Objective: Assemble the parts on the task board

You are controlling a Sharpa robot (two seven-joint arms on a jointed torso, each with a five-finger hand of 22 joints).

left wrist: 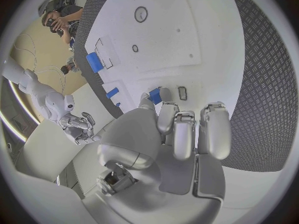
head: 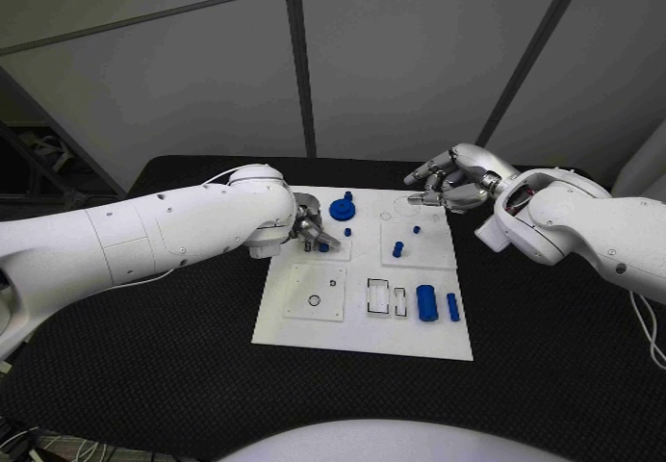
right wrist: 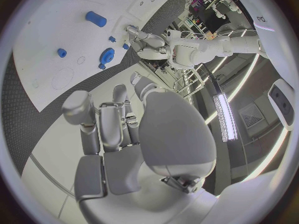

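At the centre of the frame the white task board lies on the black table. Left hand hovers at its upper left edge, fingers pinching a small blue part. Beside it stands a blue gear; a blue cylinder lies lower right. Right hand hovers over the board's upper right corner, fingers curled, holding nothing.

A black table with a textured mat-like top carried the white task board, which lay flat near the table's middle. The dark surface showed on every side of the task board.
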